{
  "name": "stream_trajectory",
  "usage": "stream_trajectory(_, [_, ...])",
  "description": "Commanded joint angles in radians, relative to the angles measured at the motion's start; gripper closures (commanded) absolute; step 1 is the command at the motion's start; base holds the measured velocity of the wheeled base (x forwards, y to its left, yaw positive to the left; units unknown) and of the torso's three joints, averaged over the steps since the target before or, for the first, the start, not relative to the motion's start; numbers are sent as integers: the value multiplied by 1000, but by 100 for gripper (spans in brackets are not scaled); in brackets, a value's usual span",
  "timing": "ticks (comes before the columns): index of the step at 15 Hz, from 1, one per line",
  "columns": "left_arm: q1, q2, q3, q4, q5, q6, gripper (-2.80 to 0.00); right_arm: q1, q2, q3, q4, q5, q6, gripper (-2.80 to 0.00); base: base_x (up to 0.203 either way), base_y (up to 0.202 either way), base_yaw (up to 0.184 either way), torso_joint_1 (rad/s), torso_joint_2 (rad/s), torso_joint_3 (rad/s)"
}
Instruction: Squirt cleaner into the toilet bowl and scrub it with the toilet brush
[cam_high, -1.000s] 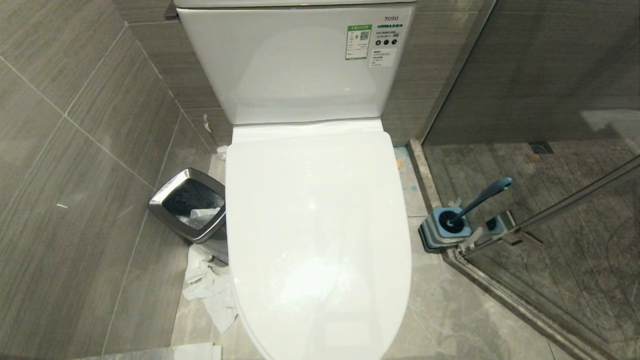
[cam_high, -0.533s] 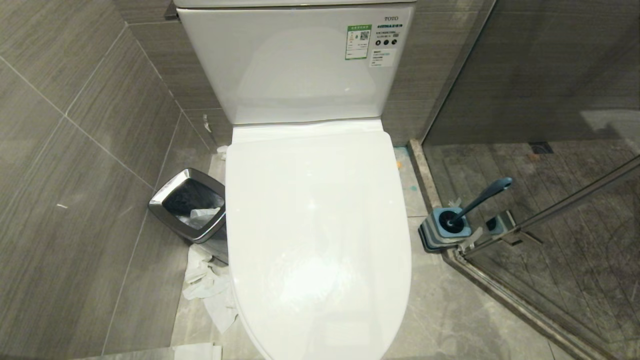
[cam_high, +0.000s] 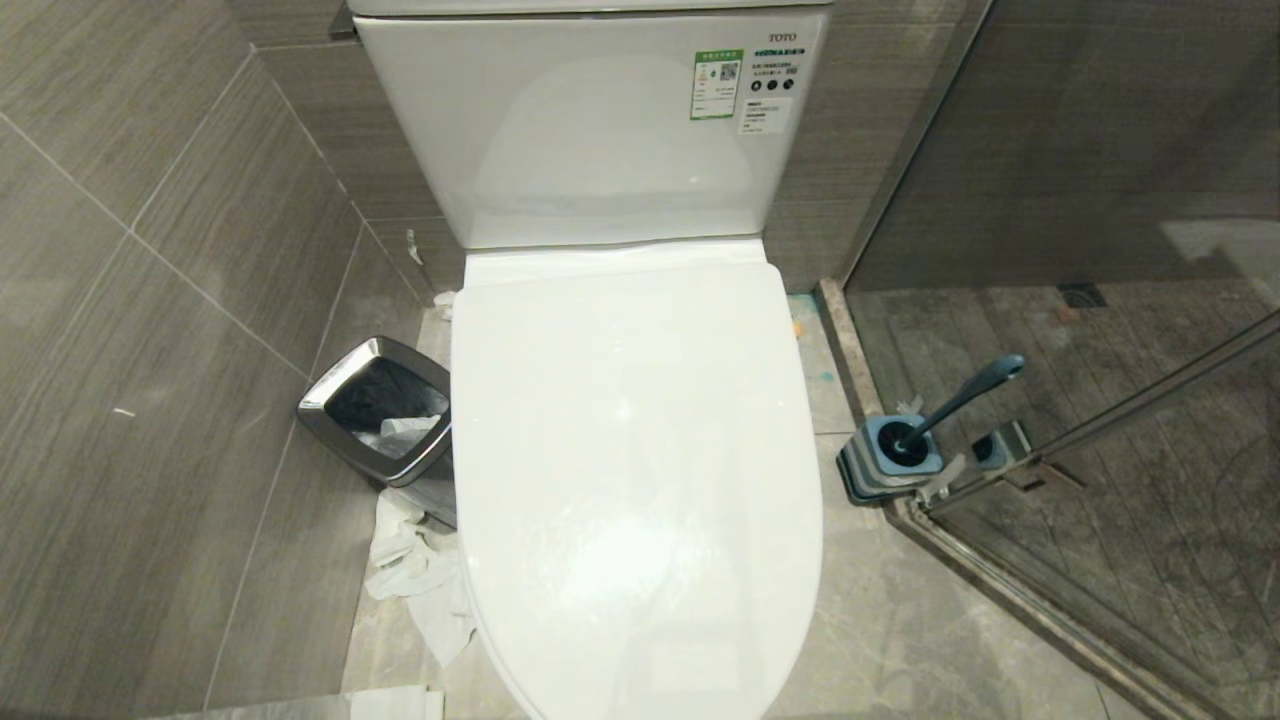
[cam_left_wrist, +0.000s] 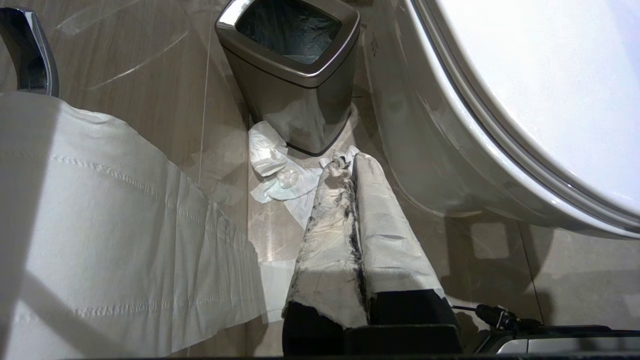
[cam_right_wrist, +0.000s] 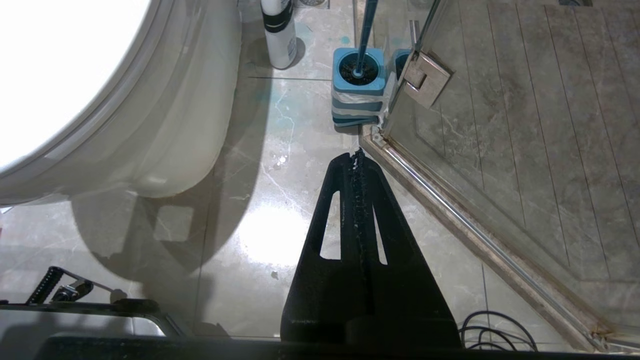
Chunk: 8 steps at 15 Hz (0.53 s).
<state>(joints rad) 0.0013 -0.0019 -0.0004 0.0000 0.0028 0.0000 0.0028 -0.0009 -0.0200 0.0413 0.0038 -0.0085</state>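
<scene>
The white toilet has its lid (cam_high: 630, 440) down, so the inside of the bowl is hidden. A blue-handled toilet brush (cam_high: 962, 398) stands in its blue holder (cam_high: 890, 460) on the floor to the toilet's right, against the glass door's corner. The holder (cam_right_wrist: 359, 75) and a white cleaner bottle (cam_right_wrist: 279, 30) with a black band show in the right wrist view, ahead of my shut, empty right gripper (cam_right_wrist: 356, 155). My left gripper (cam_left_wrist: 347, 161), its fingers wrapped in white, is shut and empty low beside the toilet's left side. Neither arm appears in the head view.
A metal waste bin (cam_high: 385, 420) stands left of the toilet with crumpled tissue (cam_high: 420, 580) on the floor by it. A sheet of toilet paper (cam_left_wrist: 100, 225) hangs close to the left gripper. The glass shower door (cam_high: 1100, 420) and its sill bound the right side.
</scene>
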Motion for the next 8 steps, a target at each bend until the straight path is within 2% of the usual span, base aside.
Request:
stream_trajectory(1, [0,2,0,0,0,0,0,0,1,0,0,1,-1,0,0,0,0,0,0,0])
stream_trajectory(8, [0,2,0,0,0,0,0,0,1,3,-11,-10,9,0,0,0,0,0,0,0])
